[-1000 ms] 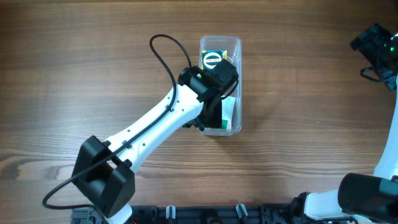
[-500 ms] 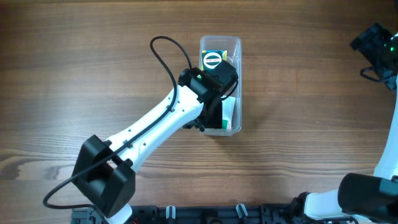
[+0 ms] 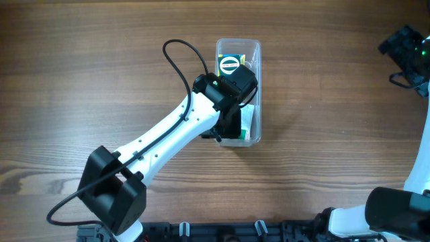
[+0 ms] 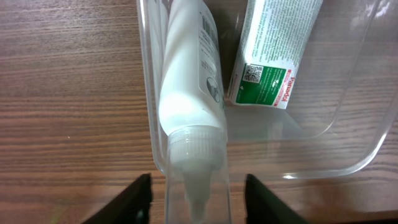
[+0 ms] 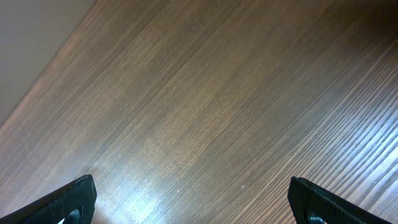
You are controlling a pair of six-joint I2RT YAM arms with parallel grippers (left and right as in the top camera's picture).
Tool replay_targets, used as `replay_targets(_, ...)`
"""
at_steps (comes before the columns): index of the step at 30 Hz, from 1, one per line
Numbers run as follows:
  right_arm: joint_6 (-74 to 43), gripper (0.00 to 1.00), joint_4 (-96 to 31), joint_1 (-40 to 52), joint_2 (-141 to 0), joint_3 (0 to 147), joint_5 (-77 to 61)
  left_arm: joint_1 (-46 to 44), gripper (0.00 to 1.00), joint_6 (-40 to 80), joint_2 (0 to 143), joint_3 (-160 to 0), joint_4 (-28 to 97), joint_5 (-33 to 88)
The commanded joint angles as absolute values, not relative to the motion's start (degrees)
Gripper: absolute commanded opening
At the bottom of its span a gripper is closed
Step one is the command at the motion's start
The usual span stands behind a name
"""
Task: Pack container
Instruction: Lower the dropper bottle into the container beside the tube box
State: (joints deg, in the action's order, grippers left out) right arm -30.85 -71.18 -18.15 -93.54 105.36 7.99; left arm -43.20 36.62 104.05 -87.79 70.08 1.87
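Observation:
A clear plastic container stands on the wooden table at center. My left gripper hovers over its near end. In the left wrist view a white bottle with a clear pointed cap lies along the container's left wall. A green-and-white medicine box lies beside it. My left gripper is open, its fingers standing either side of the cap without touching it. An item with a round green label fills the container's far end. My right gripper is open over bare wood.
The right arm is parked at the far right edge of the table, well away from the container. A black cable loops off the left arm, just left of the container.

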Motion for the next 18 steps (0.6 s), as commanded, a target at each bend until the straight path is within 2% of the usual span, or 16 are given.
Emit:
replay_targets(1, -31.64, 1.0, -71.09, -17.87, -93.8, 105.3, 8.56, -42.89, 0.45, 36.47, 104.81, -87.2, 70.3, 3.42)
replay_targets(18, -31.66, 1.0, -71.09, -17.87, -93.8, 105.3, 8.58, -42.81, 0.44, 35.38, 104.81, -87.2, 69.23, 0.12)
